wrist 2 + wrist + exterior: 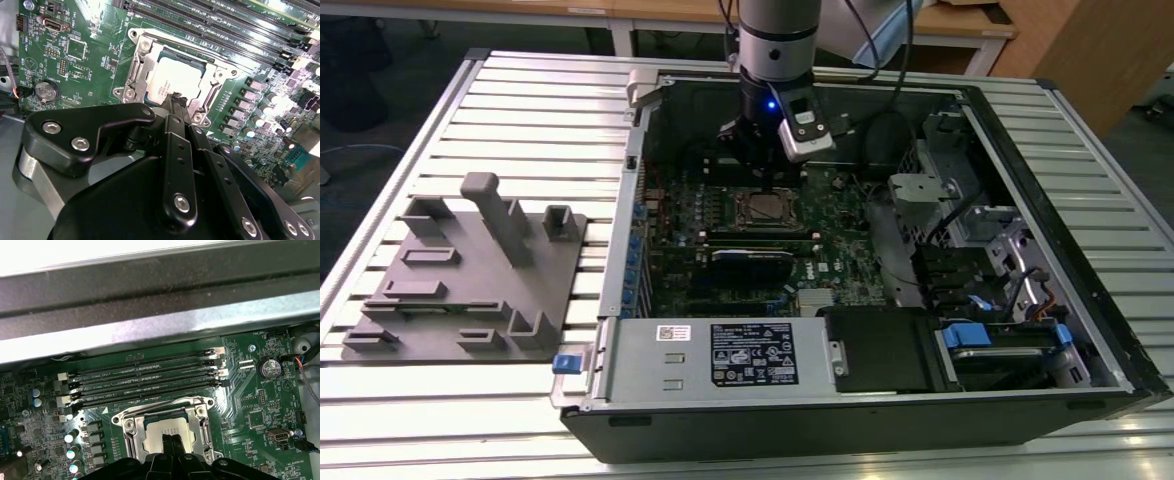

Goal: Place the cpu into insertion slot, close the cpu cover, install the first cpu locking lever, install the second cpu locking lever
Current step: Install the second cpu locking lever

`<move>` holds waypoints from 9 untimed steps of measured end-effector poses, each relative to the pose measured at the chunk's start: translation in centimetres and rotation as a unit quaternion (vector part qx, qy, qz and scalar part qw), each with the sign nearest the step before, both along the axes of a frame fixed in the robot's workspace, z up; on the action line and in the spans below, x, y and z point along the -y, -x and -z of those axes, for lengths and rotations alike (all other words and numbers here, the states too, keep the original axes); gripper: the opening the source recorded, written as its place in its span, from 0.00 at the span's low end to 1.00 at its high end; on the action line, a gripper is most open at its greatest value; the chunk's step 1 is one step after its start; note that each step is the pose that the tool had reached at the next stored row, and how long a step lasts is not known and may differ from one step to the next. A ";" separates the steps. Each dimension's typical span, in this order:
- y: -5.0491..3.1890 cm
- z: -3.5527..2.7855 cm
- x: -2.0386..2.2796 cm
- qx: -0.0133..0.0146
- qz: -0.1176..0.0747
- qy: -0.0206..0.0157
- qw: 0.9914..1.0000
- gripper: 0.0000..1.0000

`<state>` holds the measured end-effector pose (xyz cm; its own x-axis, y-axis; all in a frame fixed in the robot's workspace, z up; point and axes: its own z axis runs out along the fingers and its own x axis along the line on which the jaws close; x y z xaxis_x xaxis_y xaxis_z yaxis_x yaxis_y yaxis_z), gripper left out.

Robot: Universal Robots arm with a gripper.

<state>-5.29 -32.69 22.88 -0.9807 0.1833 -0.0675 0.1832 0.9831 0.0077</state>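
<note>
The cpu (172, 75) lies flat in the insertion slot (131, 35) on the green board, its silver top facing up. Around the chip, the cpu cover (136, 75) rests flat as a silvery frame. A thin lever rod (200, 50) runs along one side of the socket. My gripper (177, 97) is shut with nothing between its fingers, its tips right at the chip's edge. The first wrist view shows the cpu (162, 430), the cover (131, 432) and the gripper (172, 440) likewise. In the exterior view my gripper (765, 180) hangs just above the socket (767, 208).
An open computer case (1067, 180) lies on a slatted table. Long black memory slots (145, 382) sit beside the socket, with the case wall (150, 285) beyond. A power supply (720, 355) and drive bays (974, 335) fill the near side. A grey fixture block (467, 270) stands at the exterior view's left.
</note>
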 end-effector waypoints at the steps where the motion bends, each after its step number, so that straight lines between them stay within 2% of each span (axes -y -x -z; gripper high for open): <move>1: 0.00 -0.03 0.00 0.000 0.000 0.000 1.000 0.10; 9: 0.00 -0.10 0.00 0.000 0.000 0.000 1.000 0.10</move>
